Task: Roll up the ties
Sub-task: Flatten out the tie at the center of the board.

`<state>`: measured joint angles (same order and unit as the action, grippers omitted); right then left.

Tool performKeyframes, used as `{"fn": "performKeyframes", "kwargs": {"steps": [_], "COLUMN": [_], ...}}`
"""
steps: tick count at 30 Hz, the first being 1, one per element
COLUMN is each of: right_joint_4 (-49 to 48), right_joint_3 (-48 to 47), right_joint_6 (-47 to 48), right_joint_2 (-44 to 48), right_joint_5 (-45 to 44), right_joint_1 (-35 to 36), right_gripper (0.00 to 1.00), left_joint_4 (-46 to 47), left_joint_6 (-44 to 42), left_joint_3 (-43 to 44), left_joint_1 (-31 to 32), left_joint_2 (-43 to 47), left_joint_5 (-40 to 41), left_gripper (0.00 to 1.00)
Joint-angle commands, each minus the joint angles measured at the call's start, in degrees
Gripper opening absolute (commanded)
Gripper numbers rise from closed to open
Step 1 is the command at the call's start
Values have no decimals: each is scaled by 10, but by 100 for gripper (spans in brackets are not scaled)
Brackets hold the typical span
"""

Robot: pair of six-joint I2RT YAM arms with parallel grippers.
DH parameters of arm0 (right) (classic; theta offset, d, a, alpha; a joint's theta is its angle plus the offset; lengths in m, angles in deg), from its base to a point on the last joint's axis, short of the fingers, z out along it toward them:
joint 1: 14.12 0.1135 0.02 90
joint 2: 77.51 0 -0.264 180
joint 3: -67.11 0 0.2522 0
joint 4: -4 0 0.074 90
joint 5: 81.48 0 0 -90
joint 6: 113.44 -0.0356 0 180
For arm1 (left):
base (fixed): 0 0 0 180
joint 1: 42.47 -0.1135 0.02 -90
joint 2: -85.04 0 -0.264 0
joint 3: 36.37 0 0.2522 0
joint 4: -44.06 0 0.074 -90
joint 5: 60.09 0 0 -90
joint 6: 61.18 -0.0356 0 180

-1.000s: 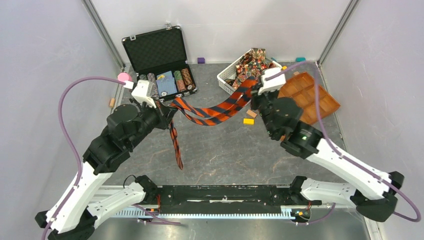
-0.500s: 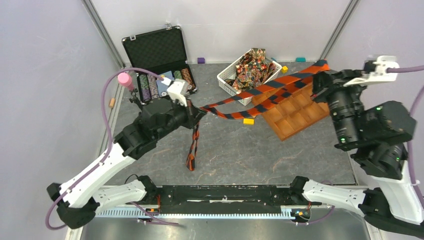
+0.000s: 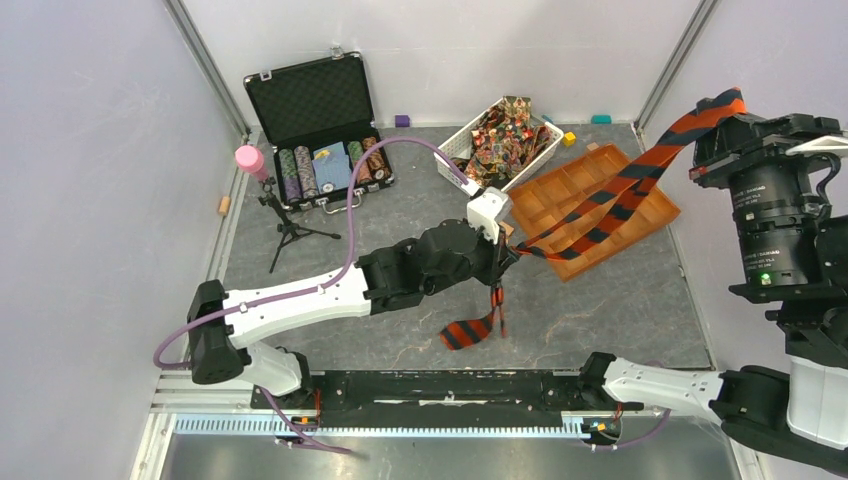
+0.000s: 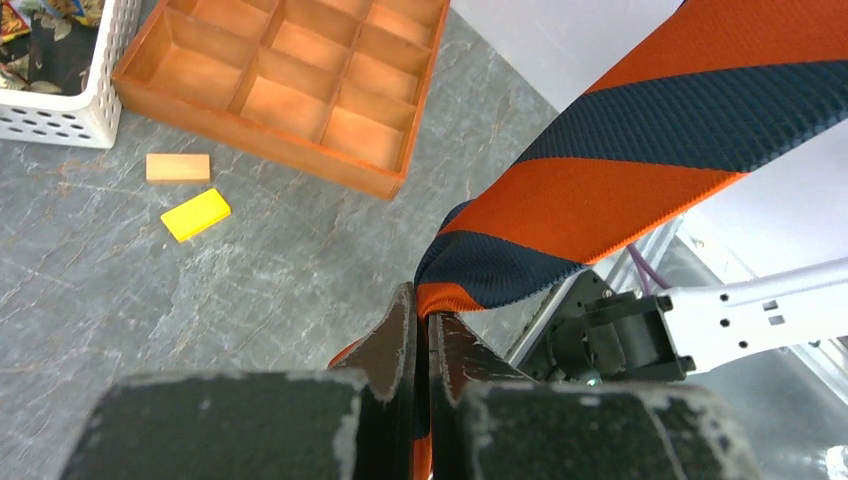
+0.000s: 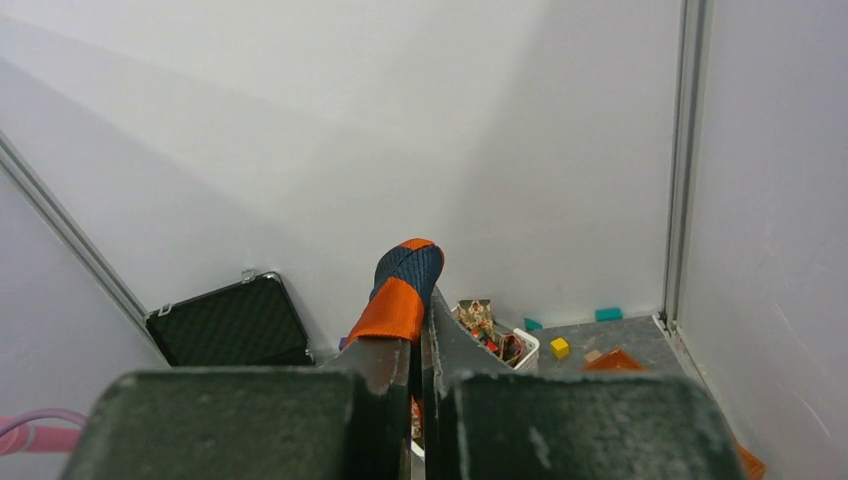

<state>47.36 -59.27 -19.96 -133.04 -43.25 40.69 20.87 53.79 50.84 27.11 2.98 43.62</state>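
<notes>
An orange-and-dark striped tie [image 3: 610,195] stretches taut through the air between both grippers. My left gripper [image 3: 503,258], at the table's middle, is shut on the tie's lower part [image 4: 640,130]. Below that grip the tail [image 3: 466,333] hangs down and curls on the table. My right gripper [image 3: 712,120] is raised high at the far right, shut on the tie's upper end [image 5: 400,290]. In the wrist views the left gripper [image 4: 425,320] and the right gripper [image 5: 422,330] both pinch fabric. Other patterned ties [image 3: 503,125] lie heaped in a white basket [image 3: 452,160] at the back.
A wooden compartment tray [image 3: 655,215] lies under the stretched tie at the right. An open black case [image 3: 320,120] with poker chips stands at the back left, a small pink-topped tripod [image 3: 270,200] beside it. Small blocks [image 3: 569,139] lie near the back wall, and a yellow block [image 4: 196,215] near the tray.
My left arm swept right across the table with the tie. The right arm rose to the far right, lifting the other end, so the tie now runs steeply up over the tray.
</notes>
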Motion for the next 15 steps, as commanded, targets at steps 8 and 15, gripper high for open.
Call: {"fn": "performKeyframes", "kwargs": {"steps": [8,15], "right_joint_4": [-62,-88], "right_joint_3": [-15,3], "right_joint_6": [27,8], "right_joint_2": [-5,-14], "right_joint_5": [3,18], "right_joint_1": [0,0], "right_gripper": [0,0], "left_joint_4": [58,59], "left_joint_6": [-14,-12], "left_joint_3": [15,8], "left_joint_1": [8,12], "left_joint_2": [-19,-14], "left_joint_5": [38,40], "left_gripper": [2,19]}}
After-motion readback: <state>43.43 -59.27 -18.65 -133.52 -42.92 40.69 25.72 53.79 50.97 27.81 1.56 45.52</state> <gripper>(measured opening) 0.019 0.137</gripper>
